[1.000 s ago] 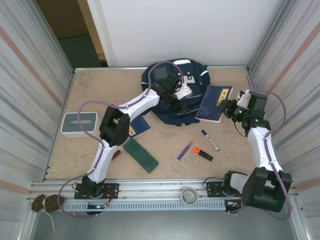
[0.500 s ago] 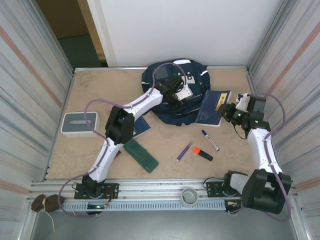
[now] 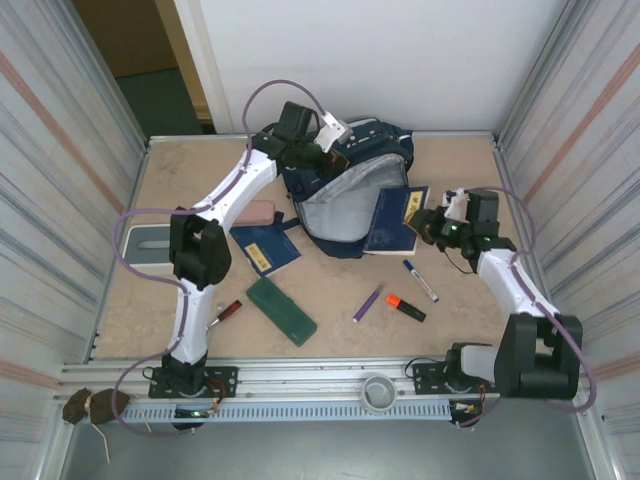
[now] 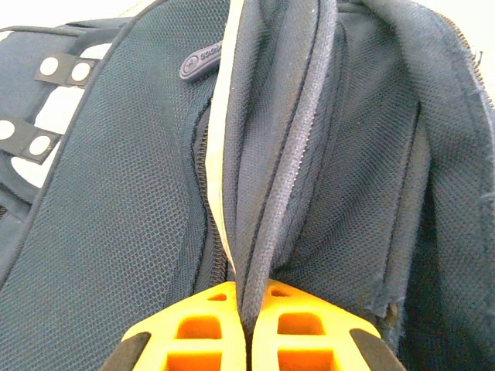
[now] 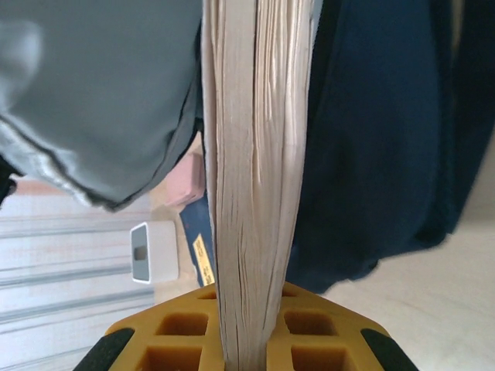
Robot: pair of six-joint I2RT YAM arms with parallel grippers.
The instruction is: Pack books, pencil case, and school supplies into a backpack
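Now, left gripper (image 4: 247,313): closed tight on a zipper-edged fold of the backpack (image 4: 116,201), with the fabric pinched between its orange fingers. It holds the mouth up at the far side of the table (image 3: 200,170).
Backpack interior: grey lining (image 3: 335,215) exposed, the opening facing the arms.
Right gripper (image 5: 249,332): clamped on a dark-blue book (image 5: 251,154), whose pale page edges run straight out from between the fingers.
Held book, from above: at the right rim of the backpack's mouth, overlapping the lining. How far inside it is, I cannot tell.
Second booklet (image 3: 268,247): flat on the table, just left of the mouth.
Pens: purple pen (image 3: 368,302), orange highlighter (image 3: 405,307) and white marker (image 3: 420,280) lie near each other in front of the backpack, clear of it.
Pencil case (image 3: 282,311): dark green, flat on the table — nearer the left arm.
Other items: red-handled tool (image 3: 228,311) beside the left arm; white box (image 3: 150,245) at the left edge.
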